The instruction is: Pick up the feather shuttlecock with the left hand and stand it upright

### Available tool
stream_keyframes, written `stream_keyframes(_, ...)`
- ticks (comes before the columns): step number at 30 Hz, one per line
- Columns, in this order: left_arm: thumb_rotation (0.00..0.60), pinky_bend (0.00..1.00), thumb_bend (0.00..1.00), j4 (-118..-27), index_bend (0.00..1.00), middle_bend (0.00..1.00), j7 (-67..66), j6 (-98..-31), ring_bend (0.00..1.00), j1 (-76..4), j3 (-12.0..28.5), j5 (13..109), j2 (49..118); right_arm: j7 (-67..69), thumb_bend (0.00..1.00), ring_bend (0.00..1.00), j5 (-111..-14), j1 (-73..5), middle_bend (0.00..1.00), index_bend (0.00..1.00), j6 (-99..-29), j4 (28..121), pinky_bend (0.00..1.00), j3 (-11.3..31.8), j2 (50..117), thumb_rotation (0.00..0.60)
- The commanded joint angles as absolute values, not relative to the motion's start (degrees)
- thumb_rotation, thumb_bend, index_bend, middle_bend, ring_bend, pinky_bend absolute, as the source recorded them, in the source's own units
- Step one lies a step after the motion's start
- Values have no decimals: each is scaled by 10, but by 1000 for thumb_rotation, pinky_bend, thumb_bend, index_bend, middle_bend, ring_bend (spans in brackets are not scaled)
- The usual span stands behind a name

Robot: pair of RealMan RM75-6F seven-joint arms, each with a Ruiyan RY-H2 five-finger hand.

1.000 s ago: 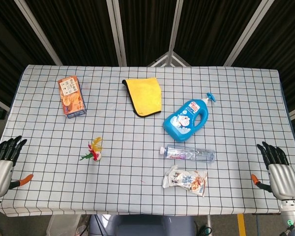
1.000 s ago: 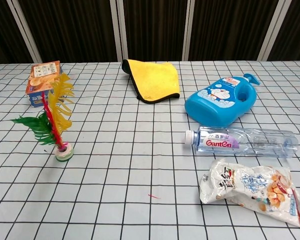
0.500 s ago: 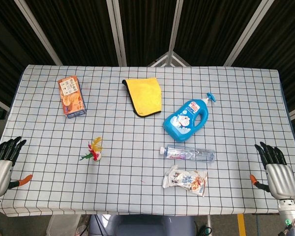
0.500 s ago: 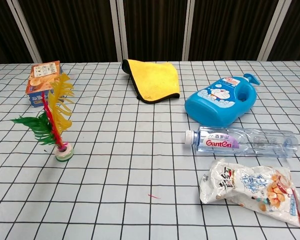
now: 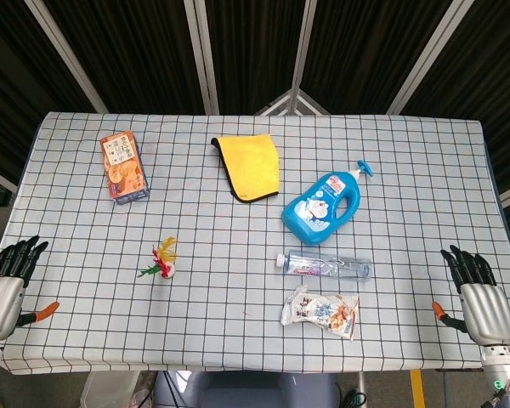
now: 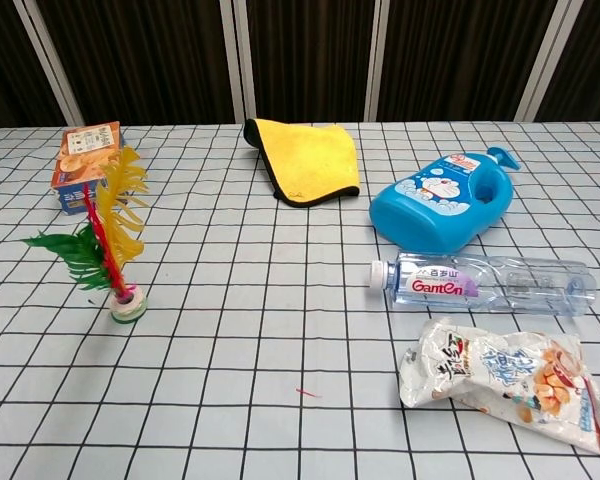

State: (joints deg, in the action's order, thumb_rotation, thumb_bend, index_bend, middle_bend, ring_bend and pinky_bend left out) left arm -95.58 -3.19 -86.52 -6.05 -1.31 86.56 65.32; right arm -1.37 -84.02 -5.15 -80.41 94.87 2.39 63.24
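Observation:
The feather shuttlecock [image 5: 164,262] [image 6: 111,240] stands upright on its round white base, with yellow, red and green feathers pointing up, on the left part of the checked table. My left hand [image 5: 3,289] hovers at the table's front left edge, fingers spread, holding nothing, well to the left of the shuttlecock. At the front right edge my right hand [image 5: 475,295] also shows empty with fingers apart. Neither hand appears in the chest view.
An orange box [image 5: 123,167] lies at the back left, a yellow cloth [image 5: 248,166] at the back middle. A blue detergent bottle [image 5: 325,205], a clear water bottle [image 5: 325,266] and a snack bag [image 5: 321,312] lie right of centre.
The left hand has slipped slightly lower at the table edge. The right hand has barely shifted. The shuttlecock has stayed upright in place.

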Motion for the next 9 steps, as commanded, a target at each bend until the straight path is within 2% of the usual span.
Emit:
stream_keyframes(1, 600, 0, 169, -955, 0, 0, -31, -865, 0, -60, -12, 868, 654, -15, 334, 0, -839, -52, 0, 0, -803, 949, 0, 24, 633, 600)
stream_keyframes(9, 600, 0, 169, -949, 0, 0, -25, -870, 0, -57, -10, 879, 655, -18, 333, 0, -843, -50, 0, 0, -807, 950, 0, 22, 632, 600)
